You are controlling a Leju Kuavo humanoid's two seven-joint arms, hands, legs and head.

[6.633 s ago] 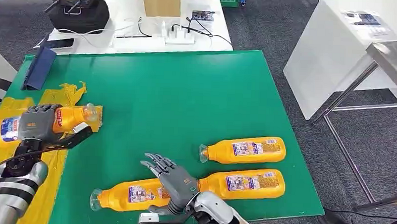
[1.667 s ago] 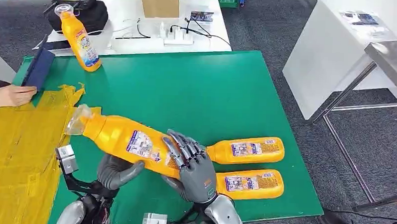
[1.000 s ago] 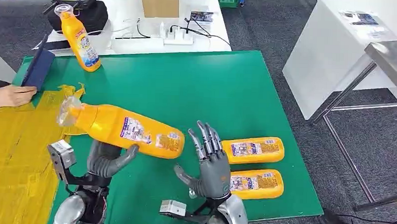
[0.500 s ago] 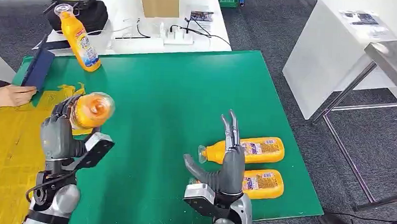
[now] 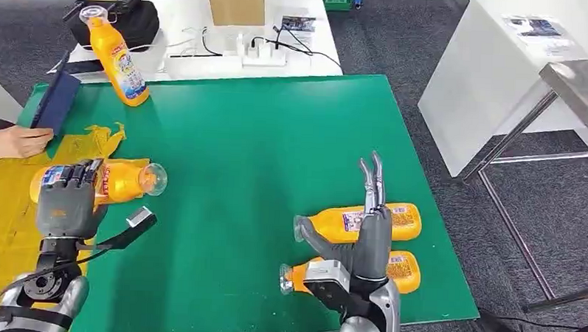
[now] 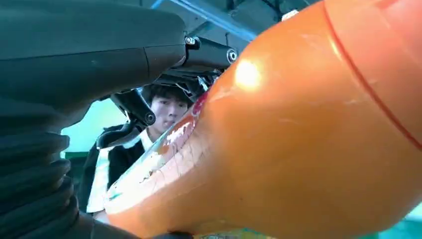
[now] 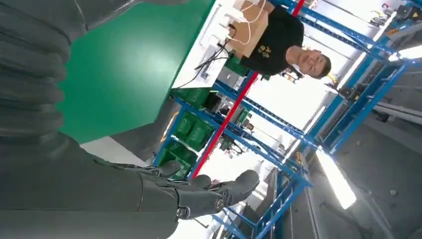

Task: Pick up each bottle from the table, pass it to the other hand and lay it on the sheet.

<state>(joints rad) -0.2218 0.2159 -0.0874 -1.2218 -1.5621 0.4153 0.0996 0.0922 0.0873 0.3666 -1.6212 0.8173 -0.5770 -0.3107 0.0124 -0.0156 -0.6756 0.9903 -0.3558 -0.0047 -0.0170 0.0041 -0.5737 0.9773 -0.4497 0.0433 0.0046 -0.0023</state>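
My left hand [image 5: 67, 202] grips an orange bottle [image 5: 113, 180] lying sideways over the yellow sheet [image 5: 8, 222] at the table's left, clear cap toward the middle. The left wrist view has that bottle [image 6: 308, 129] close up against my hand [image 6: 74, 74]. My right hand [image 5: 371, 228] stands upright and open, fingers straight, above two orange bottles [image 5: 348, 221] [image 5: 402, 267] lying on the green mat near the front right. In the right wrist view my right hand [image 7: 164, 191] holds nothing. A fourth bottle [image 5: 118, 56] stands upright at the mat's far left.
A person's hand [image 5: 15, 140] rests on the sheet's far edge beside a blue folder [image 5: 55, 102]. Behind the green mat [image 5: 262, 135] a white table carries a black case [image 5: 119, 16], a cardboard box [image 5: 239, 3] and a power strip [image 5: 264, 54]. Another white table [image 5: 501, 77] stands right.
The bottle passed from my right hand to my left, which swung it left and lowered it over the yellow sheet. My right hand let go and rose upright above the two lying bottles.
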